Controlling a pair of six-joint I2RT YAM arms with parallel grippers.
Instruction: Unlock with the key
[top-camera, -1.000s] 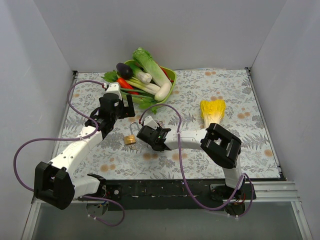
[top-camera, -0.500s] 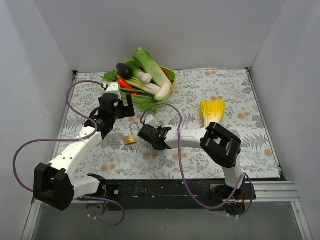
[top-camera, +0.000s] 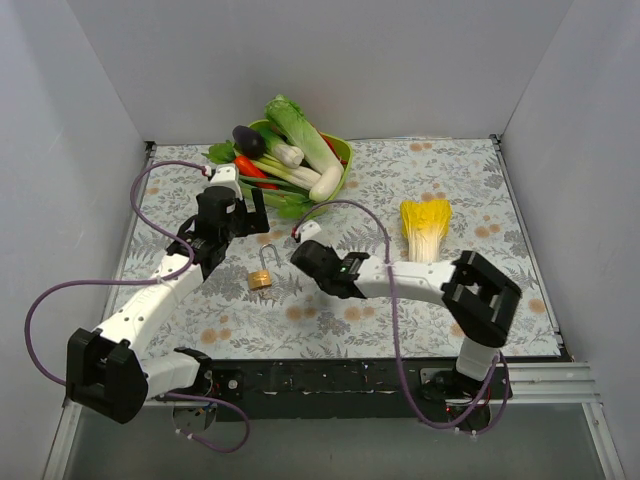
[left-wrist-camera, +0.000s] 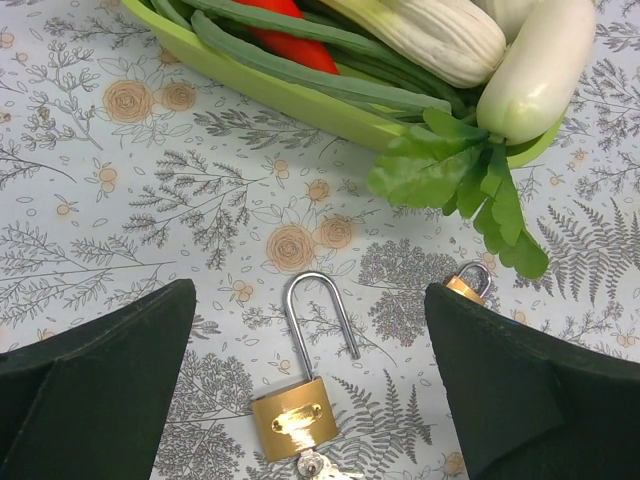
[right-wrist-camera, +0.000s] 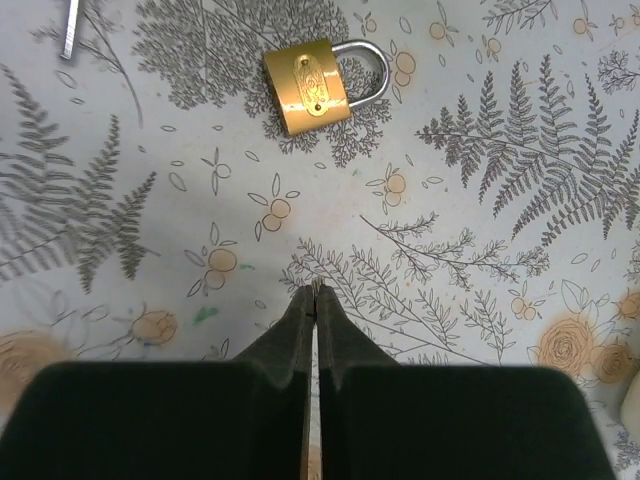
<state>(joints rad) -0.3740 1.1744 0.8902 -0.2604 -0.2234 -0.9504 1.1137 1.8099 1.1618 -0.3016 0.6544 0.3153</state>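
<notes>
Metal this small should be stiff, light and slippery, best pinched across its flat head. Top view: nothing so tiny shows by the larger padlock (top-camera: 262, 280). Left wrist: another key (left-wrist-camera: 316, 467), thin and grey, touches that padlock's base, between wide-spread left fingers (left-wrist-camera: 95, 390). Right wrist: right fingers (right-wrist-camera: 290, 335) press together on the small key, near the small padlock (right-wrist-camera: 308, 85).

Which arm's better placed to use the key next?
Right: the left gripper is open, straddling the larger padlock with another key at its base. The right gripper is shut on the small key, facing the small padlock.
</notes>
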